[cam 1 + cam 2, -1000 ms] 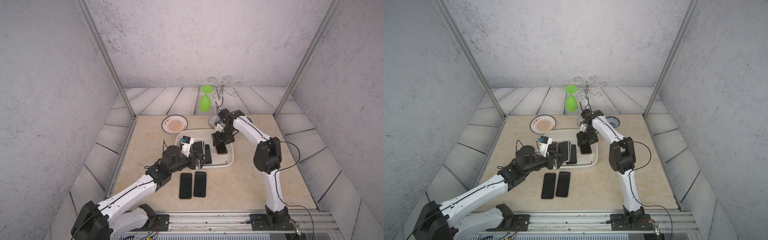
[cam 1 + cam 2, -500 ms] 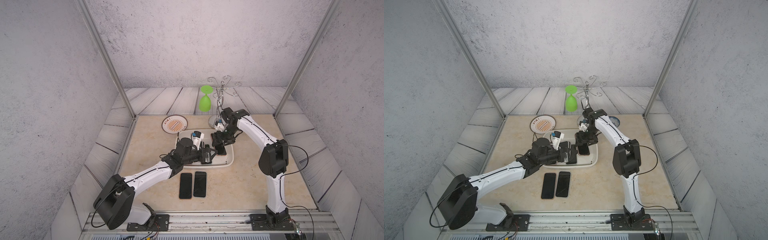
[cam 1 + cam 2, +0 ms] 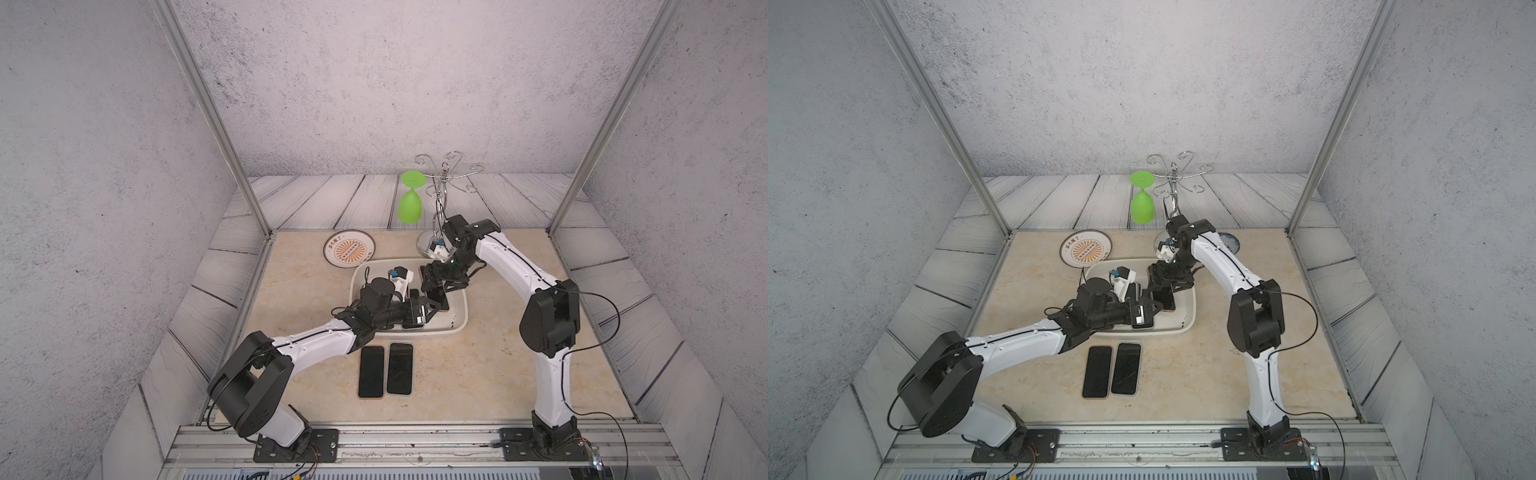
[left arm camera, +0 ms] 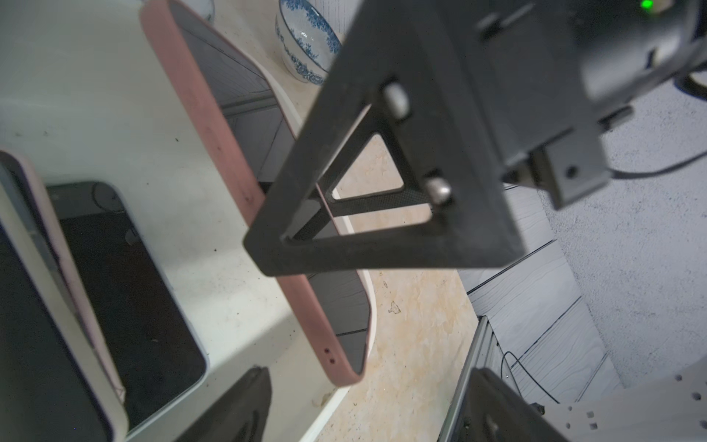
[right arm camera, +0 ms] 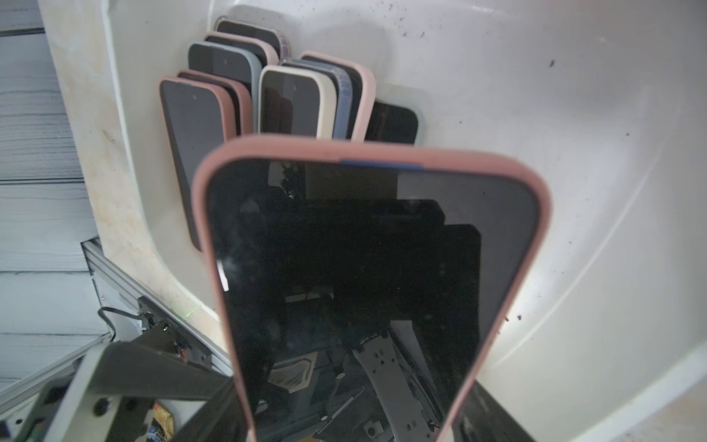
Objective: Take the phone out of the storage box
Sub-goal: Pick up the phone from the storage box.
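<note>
Two arms, the left arm point(image 3: 316, 345) and the right arm point(image 3: 513, 266), lean in over the table point(image 3: 498, 374) and meet at the storage box point(image 3: 444, 330), the shallow white tub near its middle. Inside, a batch of overlapping cased phones point(image 5: 290, 103) is bunched at one end. A pair of phones point(image 3: 371, 372) lies flat, side by side, on the table just in front of the box.

The one in play is the pink-cased phone point(image 5: 363, 268), held up in the air above the box. The right gripper point(image 3: 440, 286) is clamped across it. The left gripper point(image 4: 365, 386) has its jaws spread, with the phone's free end between them and, as far as I can see, not yet pinched.

It looks like a handover to me. The left jaws should close flat and well past the rounded end. The right should let go only once that hold is firm, or the phone could drop back into the box.
</note>
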### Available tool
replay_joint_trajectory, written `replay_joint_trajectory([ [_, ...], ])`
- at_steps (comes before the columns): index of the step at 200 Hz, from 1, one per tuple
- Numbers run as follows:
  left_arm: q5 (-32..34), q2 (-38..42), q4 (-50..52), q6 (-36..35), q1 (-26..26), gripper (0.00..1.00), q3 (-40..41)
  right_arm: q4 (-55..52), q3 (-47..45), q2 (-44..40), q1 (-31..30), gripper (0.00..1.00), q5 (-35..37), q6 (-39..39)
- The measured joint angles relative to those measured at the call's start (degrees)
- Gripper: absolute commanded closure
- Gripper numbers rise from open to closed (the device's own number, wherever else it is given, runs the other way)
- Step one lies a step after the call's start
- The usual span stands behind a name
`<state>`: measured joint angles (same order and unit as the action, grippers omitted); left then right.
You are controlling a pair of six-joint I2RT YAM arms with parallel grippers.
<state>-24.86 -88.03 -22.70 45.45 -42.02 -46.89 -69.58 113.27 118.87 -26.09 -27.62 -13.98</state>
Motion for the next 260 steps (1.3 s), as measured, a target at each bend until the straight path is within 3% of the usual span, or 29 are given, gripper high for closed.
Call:
replay_joint_trajectory([
  [20, 0.31, -1.75, -0.72, 1.6, -0.02, 0.31, -0.09, 1.36, -1.57, -1.31, -0.02, 0.92, -2.12, -1.07],
  [86, 4.44, -2.34, -0.9, 3.65, -0.17, 0.73, -0.85, 6.29, -7.87, -2.21, -0.11, 0.89, -8.9, -3.52],
  [106, 5.75, -2.34, 0.7, 3.91, -0.11, 0.85, -0.79, 7.28, -9.05, -2.71, 0.13, 0.77, -10.14, -3.85],
  [116, 6.12, -2.32, 0.87, 3.89, 0.02, 0.87, -0.63, 7.52, -9.44, -3.21, 0.22, 0.68, -10.34, -3.96],
  [138, 6.69, -1.22, 0.76, 3.39, 0.0, 0.91, -0.15, 7.85, -9.75, -4.02, 0.22, 0.39, -10.69, -4.02],
  [160, 7.02, 1.81, 1.25, 2.71, 0.07, 0.93, 1.95, 7.54, -9.75, -4.35, 0.09, 0.26, -12.61, -3.76],
  [195, 6.12, 11.67, 3.45, 2.67, 1.05, 0.94, 7.06, 11.13, -14.38, -8.55, 0.17, 0.25, -20.92, -1.18],
  [232, 1.9, 19.17, 2.6, 5.03, 1.25, 0.95, 8.04, 26.21, -24.41, -15.54, 1.36, 0.28, -34.16, -2.27],
  [246, 0.55, 20.04, 2.12, 6.08, 1.4, 0.95, 8.09, 32.2, -27.47, -17.11, 1.27, 0.37, -37.9, -4.04],
  [260, -0.31, 20.52, 1.9, 6.64, 1.4, 0.95, 8.39, 37.16, -29.46, -17.99, 1.11, 0.55, -40.85, -5.55],
])
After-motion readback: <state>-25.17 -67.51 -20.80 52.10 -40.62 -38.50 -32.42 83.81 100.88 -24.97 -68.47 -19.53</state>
